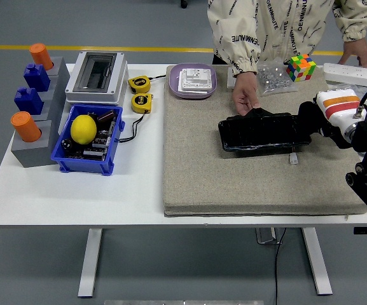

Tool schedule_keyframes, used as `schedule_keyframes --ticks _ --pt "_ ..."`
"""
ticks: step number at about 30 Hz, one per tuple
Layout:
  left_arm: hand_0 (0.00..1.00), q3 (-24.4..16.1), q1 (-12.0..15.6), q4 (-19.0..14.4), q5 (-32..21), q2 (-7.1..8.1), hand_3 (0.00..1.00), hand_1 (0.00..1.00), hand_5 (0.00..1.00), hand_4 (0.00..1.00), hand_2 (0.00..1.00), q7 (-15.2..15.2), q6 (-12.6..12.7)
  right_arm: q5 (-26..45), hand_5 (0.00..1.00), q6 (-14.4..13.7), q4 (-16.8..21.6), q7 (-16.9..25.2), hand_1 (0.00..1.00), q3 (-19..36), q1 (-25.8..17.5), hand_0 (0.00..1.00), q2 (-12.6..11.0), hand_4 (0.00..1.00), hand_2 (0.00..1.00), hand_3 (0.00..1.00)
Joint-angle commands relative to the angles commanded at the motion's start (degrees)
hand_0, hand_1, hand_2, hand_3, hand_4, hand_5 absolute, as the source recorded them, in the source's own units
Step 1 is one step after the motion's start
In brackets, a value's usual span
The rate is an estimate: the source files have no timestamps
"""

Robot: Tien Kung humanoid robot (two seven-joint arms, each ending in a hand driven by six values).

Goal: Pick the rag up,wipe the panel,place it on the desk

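Right robot hand [320, 121] touching panel's [263, 132] end

2 orange cyls [42, 55], 2 blue blocks [36, 77], 2 yellow tapes [139, 83], 1 lemon [83, 129], 1 cube [301, 67].

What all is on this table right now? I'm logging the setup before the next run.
Mat: 1, beige, right half of table.
Panel: 1, black, on the mat.
Plate: 1, purple, mat's far left corner, holding a white switch.
Puzzle cube: 1, multicoloured, far right.
Plastic bag: 1, clear, beside the cube.
Power strip: 1, white, far right.
Tape measures: 2, yellow, left of the plate.
Box: 1, grey-white, far left.
Bin: 1, blue, holding a lemon.
Block stand: 1, grey, with orange and blue pieces.
Person's hand: 1, at the panel's far edge.
Right hand: 1, white and black, at the panel's right end.
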Motion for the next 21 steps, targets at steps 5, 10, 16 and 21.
schedule_keyframes --ticks 5,10,16,21 --pt "0.635 0.0 0.0 0.0 0.0 -0.01 0.573 0.658 0.506 0.612 0.683 0.0 0.0 0.0 0.01 0.1 0.2 -0.1 0.321 -0.2 0.0 0.288 1.0 0.914 0.357 0.362" --pt "0.635 0.0 0.0 0.0 -0.1 -0.03 0.572 0.658 0.506 0.613 0.683 0.0 0.0 0.0 0.01 0.1 0.4 -0.1 0.322 -0.2 0.0 0.288 2.1 0.914 0.357 0.362" --pt "0.634 -0.1 0.1 0.1 0.0 -0.02 0.572 0.658 0.506 0.613 0.683 0.0 0.0 0.0 0.013 0.2 0.9 -0.2 0.321 -0.6 0.0 0.286 3.8 0.915 0.357 0.361" --pt "0.635 0.1 0.0 0.0 0.0 -0.01 0.572 0.656 0.505 0.612 0.683 0.0 0.0 0.2 0.015 0.2 1.6 -0.4 0.322 -1.9 -0.1 0.287 5.4 0.917 0.358 0.362"
